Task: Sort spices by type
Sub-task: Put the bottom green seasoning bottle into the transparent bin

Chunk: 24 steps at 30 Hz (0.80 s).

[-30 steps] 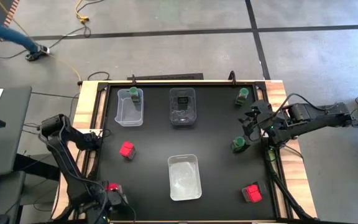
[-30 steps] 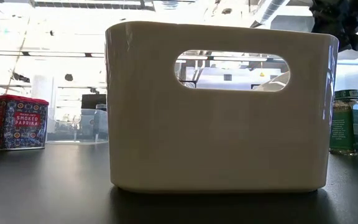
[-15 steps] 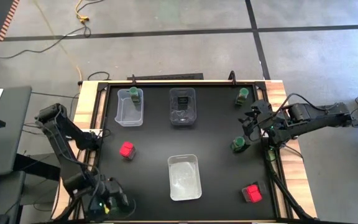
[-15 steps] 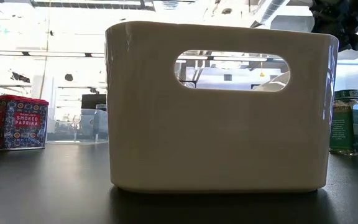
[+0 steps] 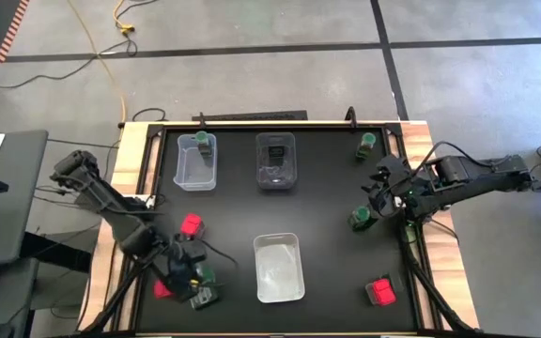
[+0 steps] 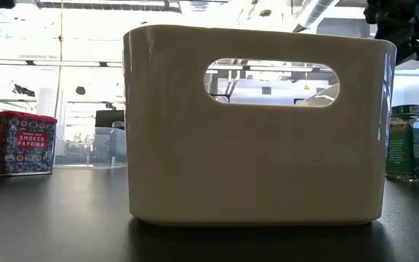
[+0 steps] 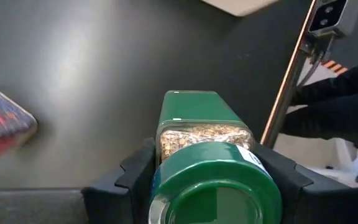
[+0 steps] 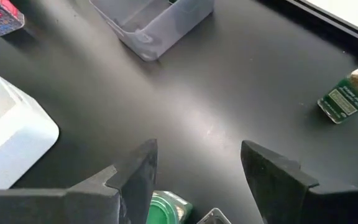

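- The left gripper [image 5: 195, 282] has swung in from the near-left corner of the table [image 5: 327, 244] within the last second. It now hangs over the black top between a red packet [image 5: 162, 287] and the white bin [image 5: 278, 268].
- Its fingers are clamped on a green-lidded jar [image 7: 213, 180], which the left wrist view shows lid-first between the two dark pads. The grip looks square on the jar's body.
- A second red packet [image 5: 192, 225] sits just beyond the left gripper, untouched on the table.
- The right gripper [image 5: 379, 192] has barely shifted. It hovers at the right edge with its fingers apart over another jar [image 5: 360, 218], whose lid [image 8: 169, 208] shows low between them, not yet gripped.
- At the far side, one clear bin [image 5: 196, 171] already holds a jar [image 5: 202, 141]. Its neighbouring bin [image 5: 276, 174] holds a dark box [image 5: 275, 150].
- A third loose jar [image 5: 367, 143] stands in the far-right corner, and a third red packet [image 5: 379, 292] lies near right.
- With a jar now lifted on the left, the carry to the far-left clear bin looks to be the step in hand.
- The white bin is bare and probably meant for the red packets, so most of the sort is still to do.
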Motion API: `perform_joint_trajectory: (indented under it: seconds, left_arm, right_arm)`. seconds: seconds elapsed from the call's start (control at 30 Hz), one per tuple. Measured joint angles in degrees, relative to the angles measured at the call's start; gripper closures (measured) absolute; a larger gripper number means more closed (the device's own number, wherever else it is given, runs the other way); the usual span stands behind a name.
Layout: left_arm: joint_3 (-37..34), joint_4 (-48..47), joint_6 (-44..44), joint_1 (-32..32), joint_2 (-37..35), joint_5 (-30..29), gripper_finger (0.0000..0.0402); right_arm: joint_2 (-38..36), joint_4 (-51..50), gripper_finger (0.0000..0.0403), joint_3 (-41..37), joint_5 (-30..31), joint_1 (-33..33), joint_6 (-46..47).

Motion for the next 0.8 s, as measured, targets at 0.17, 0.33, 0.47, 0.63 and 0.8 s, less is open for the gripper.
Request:
perform_joint_trajectory:
  seconds: [0.17, 0.33, 0.47, 0.63, 0.8]
  left_arm:
    - [0.0, -1.2, 6.9, 5.2, -1.5, 0.4, 0.0207]
    - [0.0, -4.6, 14.5, 12.1, -6.4, 0.3, 0.0207]
    - [0.1, -9.4, 20.8, 19.0, -12.2, -1.8, 0.0207]
    - [0.1, -14.9, 30.9, 29.8, -18.8, -4.4, 0.0207]
    - [0.1, -16.6, 48.4, 43.7, -21.9, -4.1, 0.0207]
  right_arm:
    - [0.0, 0.0, 0.0143, 0.0, -0.1, 0.0, 0.0]
    - [0.0, 0.1, 0.0143, 0.0, -0.1, 0.0, 0.0]
    - [0.0, 0.3, 0.0143, 0.0, -0.1, 0.0, 1.5]
    - [0.0, 1.4, 0.0143, 0.0, -0.1, 0.0, 2.0]
    - [0.0, 3.6, 0.0143, 0.0, 0.0, -0.1, 2.9]
